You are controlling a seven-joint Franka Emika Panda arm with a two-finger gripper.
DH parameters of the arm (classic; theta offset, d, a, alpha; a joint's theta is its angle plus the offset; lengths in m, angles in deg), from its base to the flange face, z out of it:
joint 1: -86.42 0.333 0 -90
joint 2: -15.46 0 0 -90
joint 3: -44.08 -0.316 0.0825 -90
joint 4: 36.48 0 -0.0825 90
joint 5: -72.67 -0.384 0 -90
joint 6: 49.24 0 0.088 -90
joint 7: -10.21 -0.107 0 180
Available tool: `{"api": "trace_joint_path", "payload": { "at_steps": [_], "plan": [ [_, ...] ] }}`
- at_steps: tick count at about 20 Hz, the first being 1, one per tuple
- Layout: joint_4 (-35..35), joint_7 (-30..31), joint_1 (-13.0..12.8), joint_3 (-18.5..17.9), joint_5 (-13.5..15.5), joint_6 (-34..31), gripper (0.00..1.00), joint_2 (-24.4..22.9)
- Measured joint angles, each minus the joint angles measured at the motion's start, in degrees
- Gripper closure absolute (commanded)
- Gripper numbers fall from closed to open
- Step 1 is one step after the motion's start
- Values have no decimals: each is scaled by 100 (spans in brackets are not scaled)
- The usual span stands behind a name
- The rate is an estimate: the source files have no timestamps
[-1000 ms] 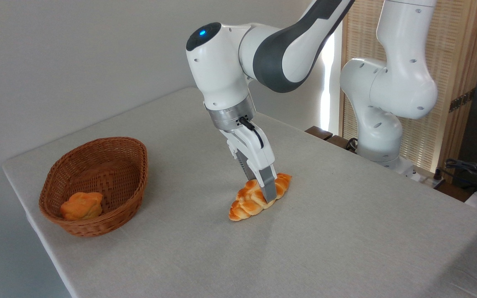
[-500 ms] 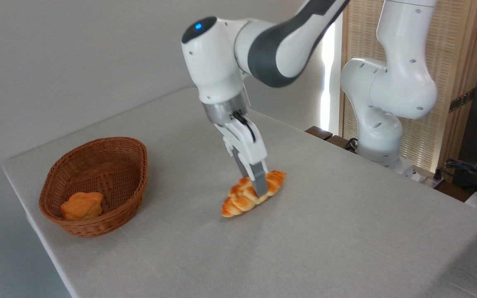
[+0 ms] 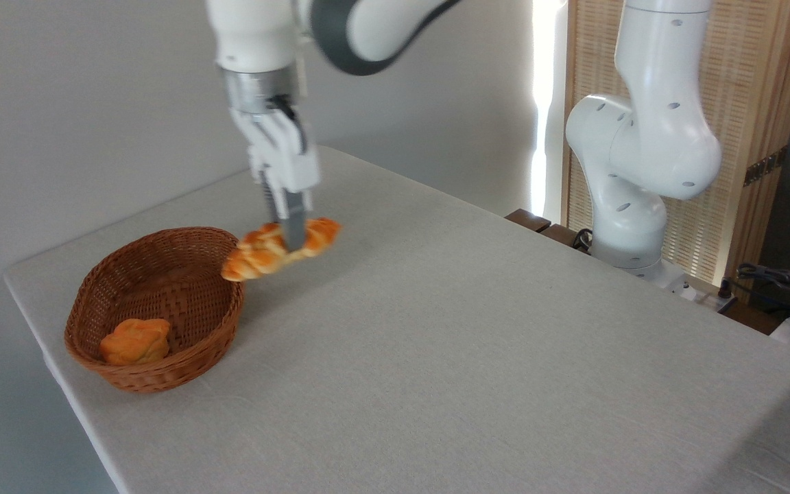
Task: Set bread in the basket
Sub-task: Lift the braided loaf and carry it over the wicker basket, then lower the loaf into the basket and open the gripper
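The long braided bread (image 3: 258, 255) hangs in the air, golden-orange, tilted with its left end lower. My gripper (image 3: 292, 241) is shut on its middle, fingers pointing straight down. The loaf's left tip overlaps the right rim of the reddish-brown wicker basket (image 3: 114, 274) in the picture, well above the table. The basket sits near the table's left edge.
A small lumpy orange bun (image 3: 136, 341) lies inside the basket at its front left. The robot's white base (image 3: 631, 206) stands past the table's far right edge, with cables (image 3: 779, 281) beside it. The table's left edge runs close to the basket.
The gripper has lifted the bread off the table and carried it up and left, from the table's middle to the basket's right rim.
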State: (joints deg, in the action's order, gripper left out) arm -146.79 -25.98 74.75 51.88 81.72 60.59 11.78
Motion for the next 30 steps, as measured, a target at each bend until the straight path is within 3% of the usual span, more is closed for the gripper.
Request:
{"api": "trace_joint_path", "payload": {
  "at_steps": [1,3,5,7,10,25,30],
  "plan": [
    [339,471,-10,188,1,50,46,349],
    [990,1416,-36,526,1,368,17,1112],
    [1332,2208,-53,752,-3,1101,0,1705],
    [1456,2916,-59,882,-41,1725,0,2101],
    [1534,3370,-58,958,-266,1985,0,2362],
    [1622,3429,-54,1029,-373,1980,0,2350],
    [1644,3427,-42,1024,-693,1706,0,2268]
  ]
}}
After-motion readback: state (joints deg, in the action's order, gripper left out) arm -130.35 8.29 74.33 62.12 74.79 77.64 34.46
